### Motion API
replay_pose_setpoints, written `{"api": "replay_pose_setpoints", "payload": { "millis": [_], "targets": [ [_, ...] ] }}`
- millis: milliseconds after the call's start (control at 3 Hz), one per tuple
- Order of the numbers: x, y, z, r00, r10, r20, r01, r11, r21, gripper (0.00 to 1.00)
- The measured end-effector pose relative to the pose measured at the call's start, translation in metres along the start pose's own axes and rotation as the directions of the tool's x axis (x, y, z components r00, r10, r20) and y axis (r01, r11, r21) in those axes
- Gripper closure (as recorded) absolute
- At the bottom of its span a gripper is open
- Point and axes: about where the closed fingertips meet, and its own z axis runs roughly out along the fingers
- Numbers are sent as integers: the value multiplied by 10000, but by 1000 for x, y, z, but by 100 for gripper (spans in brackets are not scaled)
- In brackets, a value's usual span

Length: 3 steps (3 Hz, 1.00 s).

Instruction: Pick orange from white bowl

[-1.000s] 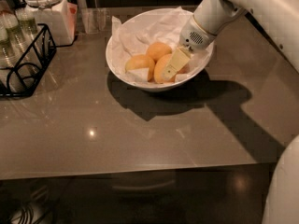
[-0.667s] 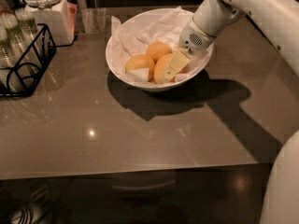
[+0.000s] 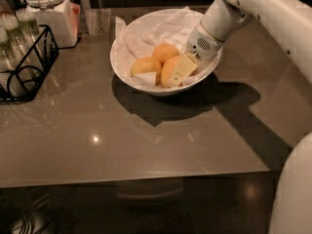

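The white bowl (image 3: 122, 57) stands at the back middle of the table, lined with crumpled white paper. Three pale oranges lie in it: one on the left (image 3: 144, 65), one at the back (image 3: 165, 51), and the front right orange (image 3: 169, 68), which looks the largest. My gripper (image 3: 184, 73) reaches down into the bowl from the right. It is open. One pale finger (image 3: 183, 68) lies across the near side of the front orange, and the other (image 3: 145, 78) is out of sight. The orange rests in the bowl.
A white lidded jar (image 3: 46, 9) stands at the back left, with a clear glass (image 3: 97, 19) beside it. A black wire rack (image 3: 24, 62) holding glasses sits at the left edge. The table's front edge (image 3: 136, 178) runs across below the bowl. My white arm (image 3: 273, 9) crosses the upper right.
Hardly anything differs. The gripper stays in the bowl at the front orange and the oranges have not moved.
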Motion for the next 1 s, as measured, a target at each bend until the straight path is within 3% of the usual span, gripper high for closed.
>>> {"api": "replay_pose_setpoints", "payload": {
  "millis": [333,667,1000],
  "targets": [
    [1,0,0,10000,7,14,-7,10000,9,95],
    [-2,3,-12,9974,-252,673,243,9996,139,100],
    [-12,15,-49,9821,-927,1641,840,9947,592,100]
  ]
}}
